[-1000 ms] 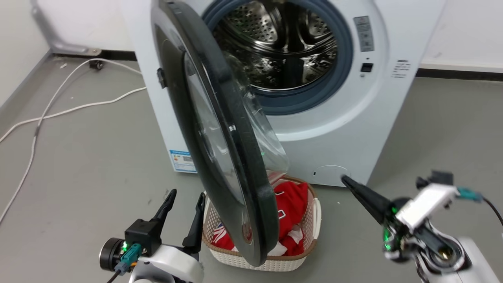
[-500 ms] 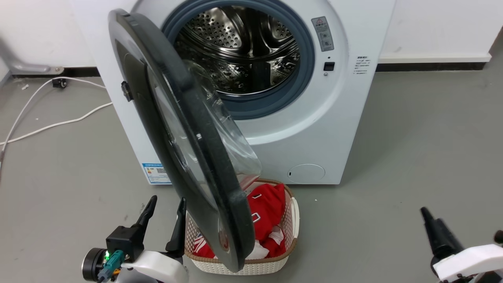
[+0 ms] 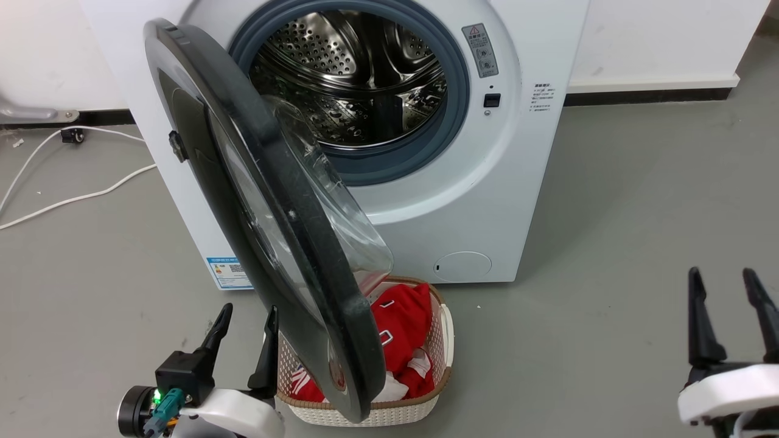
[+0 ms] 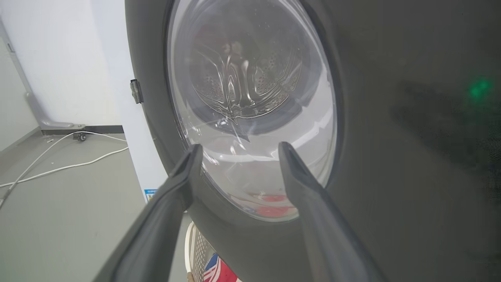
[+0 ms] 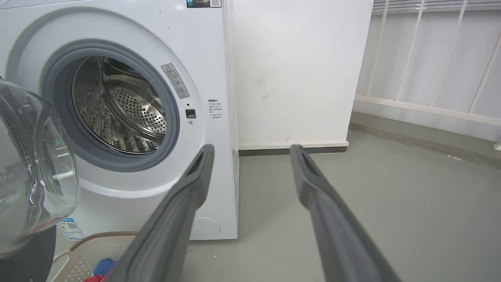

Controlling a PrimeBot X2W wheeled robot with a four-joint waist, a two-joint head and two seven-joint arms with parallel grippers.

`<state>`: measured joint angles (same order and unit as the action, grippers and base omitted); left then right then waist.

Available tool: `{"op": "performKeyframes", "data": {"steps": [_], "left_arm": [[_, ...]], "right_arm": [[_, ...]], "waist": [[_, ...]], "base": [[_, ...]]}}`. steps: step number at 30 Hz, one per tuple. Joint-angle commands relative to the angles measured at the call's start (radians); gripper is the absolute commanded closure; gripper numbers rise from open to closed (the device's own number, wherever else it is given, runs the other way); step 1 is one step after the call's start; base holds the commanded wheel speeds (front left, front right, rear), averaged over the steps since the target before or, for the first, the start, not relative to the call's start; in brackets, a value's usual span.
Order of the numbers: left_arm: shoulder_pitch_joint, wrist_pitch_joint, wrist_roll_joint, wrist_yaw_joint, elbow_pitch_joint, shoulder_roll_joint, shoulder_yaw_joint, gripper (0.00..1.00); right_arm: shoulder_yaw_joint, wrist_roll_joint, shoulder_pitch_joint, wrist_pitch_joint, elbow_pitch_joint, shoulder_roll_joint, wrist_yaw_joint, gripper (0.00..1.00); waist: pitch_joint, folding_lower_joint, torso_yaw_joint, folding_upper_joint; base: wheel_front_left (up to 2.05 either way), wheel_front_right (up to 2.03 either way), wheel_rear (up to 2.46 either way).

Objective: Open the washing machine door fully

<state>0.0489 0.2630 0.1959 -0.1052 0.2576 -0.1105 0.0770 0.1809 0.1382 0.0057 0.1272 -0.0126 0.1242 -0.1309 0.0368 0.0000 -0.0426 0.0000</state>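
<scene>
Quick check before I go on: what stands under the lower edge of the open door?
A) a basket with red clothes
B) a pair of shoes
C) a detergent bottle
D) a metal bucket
A: in the head view a white lattice basket holding red clothes stands just below the lower edge of the washing machine door, in front of the washing machine.

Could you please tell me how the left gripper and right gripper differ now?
The left gripper sits beside the washing machine door; the right gripper stands far from it. The left points at the door's glass, the right past the washing machine's corner. Both are open, empty.
</scene>
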Motion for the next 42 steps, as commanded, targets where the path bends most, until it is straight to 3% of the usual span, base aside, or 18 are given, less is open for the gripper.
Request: {"op": "performKeyframes", "data": {"steps": [1, 8, 15, 24, 25, 26, 27, 28, 35, 42], "left_arm": [[0.009, 0.003, -0.007, 0.005, -0.004, -0.002, -0.003, 0.0], [0.007, 0.003, -0.007, 0.007, 0.0, -0.002, -0.007, 0.0], [0.008, 0.003, -0.015, 0.012, 0.005, -0.011, -0.009, 0.0], [0.005, 0.003, -0.011, 0.017, 0.008, -0.012, -0.009, 0.0], [0.005, 0.003, -0.008, 0.017, 0.01, -0.013, -0.01, 0.13], [0.005, 0.003, -0.005, 0.015, 0.013, -0.014, -0.008, 0.53], [0.007, 0.002, -0.003, 0.012, 0.016, -0.015, -0.006, 0.81], [0.009, 0.002, 0.001, 0.011, 0.018, -0.017, -0.005, 0.97], [0.021, -0.002, 0.012, 0.024, 0.008, -0.024, -0.013, 1.0], [0.072, -0.016, 0.031, 0.059, -0.101, -0.032, -0.049, 1.0]], "right_arm": [[-0.002, -0.034, 0.033, -0.016, 0.03, -0.022, 0.0, 0.0], [-0.044, -0.076, 0.125, -0.046, 0.071, -0.067, 0.0, 0.0], [-0.102, -0.079, 0.137, -0.028, 0.045, -0.073, 0.0, 0.0], [-0.105, -0.08, 0.131, -0.024, 0.048, -0.075, 0.0, 0.0], [-0.106, -0.08, 0.132, -0.024, 0.049, -0.075, 0.0, 0.0], [-0.108, -0.075, 0.132, -0.024, 0.049, -0.075, 0.0, 0.0], [-0.109, -0.07, 0.132, -0.024, 0.05, -0.075, 0.0, 0.0], [-0.109, -0.067, 0.132, -0.024, 0.051, -0.075, 0.0, 0.0], [-0.107, -0.05, 0.13, -0.027, 0.048, -0.075, 0.0, 0.0], [-0.107, -0.04, 0.124, -0.022, 0.032, -0.075, 0.0, 0.0]], "waist": [[0.0, 0.0, 0.001, 0.0], [0.003, 0.0, 0.01, 0.0], [0.006, 0.0, 0.009, 0.0], [0.008, 0.0, 0.012, 0.0], [0.008, 0.0, 0.012, 0.0], [0.008, 0.0, 0.012, 0.0], [0.007, 0.0, 0.012, 0.0], [0.007, 0.0, 0.012, 0.0], [0.007, 0.0, 0.014, 0.0], [0.01, 0.0, 0.02, 0.0]], "base": [[0.0, 0.0, 0.0], [0.0, 0.0, 0.0], [0.0, 0.0, 0.0], [0.0, 0.0, 0.0], [0.0, 0.0, 0.0], [0.0, 0.0, 0.0], [0.0, 0.0, 0.0], [0.0, 0.0, 0.0], [0.0, 0.0, 0.0], [0.0, 0.0, 0.0]]}}
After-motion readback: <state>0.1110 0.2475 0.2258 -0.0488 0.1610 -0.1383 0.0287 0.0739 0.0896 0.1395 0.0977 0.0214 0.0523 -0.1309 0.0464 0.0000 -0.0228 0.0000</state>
